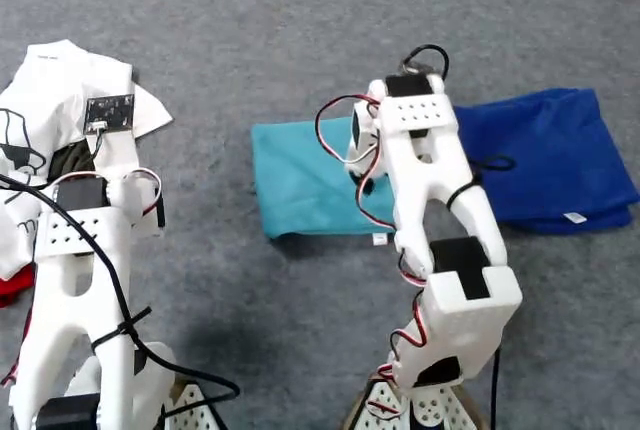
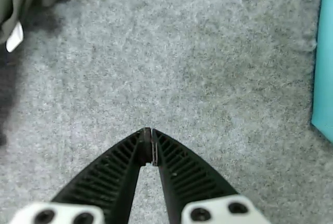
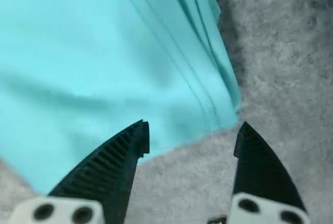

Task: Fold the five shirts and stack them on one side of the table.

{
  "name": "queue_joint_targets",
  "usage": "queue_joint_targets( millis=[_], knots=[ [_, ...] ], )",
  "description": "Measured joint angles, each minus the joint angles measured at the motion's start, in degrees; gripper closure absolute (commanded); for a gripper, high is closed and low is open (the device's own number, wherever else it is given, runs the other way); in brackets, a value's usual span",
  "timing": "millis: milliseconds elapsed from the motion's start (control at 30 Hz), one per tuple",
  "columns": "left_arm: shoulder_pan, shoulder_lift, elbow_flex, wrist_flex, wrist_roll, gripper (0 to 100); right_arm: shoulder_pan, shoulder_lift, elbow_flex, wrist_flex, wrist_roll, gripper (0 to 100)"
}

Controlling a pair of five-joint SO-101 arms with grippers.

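My right gripper hangs spread open over a corner of the folded teal shirt mid-table; my left gripper is pinched shut, empty. Catching one layer could unfold it.

Shirt heap left of folded shirt

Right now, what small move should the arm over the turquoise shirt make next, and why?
Probably lower the right gripper and close on the edge of the turquoise shirt: its jaws stand open over that edge, and the folded blue shirt lies beside it.
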Motion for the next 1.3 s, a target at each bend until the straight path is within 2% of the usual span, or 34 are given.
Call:
queue_joint_targets(
  millis=[233, 567, 633, 767, 800, 1167, 1300],
  knots=[
    [0.00, -0.09, 1.23, 0.00, 0.00, 98, -1.32, 2.55, 4.22, -7.91, -5.19, 72.3],
    [0.00, -0.09, 1.32, 0.00, 0.00, 98, -1.49, 13.01, -0.26, -8.79, -5.98, 73.3],
    [0.00, -0.09, 1.32, 0.00, 0.00, 98, -1.49, 14.42, -1.23, -8.79, -5.98, 78.0],
    [0.00, -0.09, 1.32, 0.00, 0.00, 98, -1.41, 14.86, -1.67, -8.62, -5.45, 97.0],
    [0.00, -0.09, 1.32, 0.00, 0.00, 98, -1.32, 14.86, -1.67, -8.62, -4.57, 98.3],
    [0.00, -0.09, 1.32, 0.00, 0.00, 98, -1.14, 14.86, -1.67, -8.53, -1.67, 99.7],
    [0.00, -0.09, 1.32, 0.00, 0.00, 98, -0.88, 14.42, -3.43, -5.19, 0.09, 99.7]
  ],
)
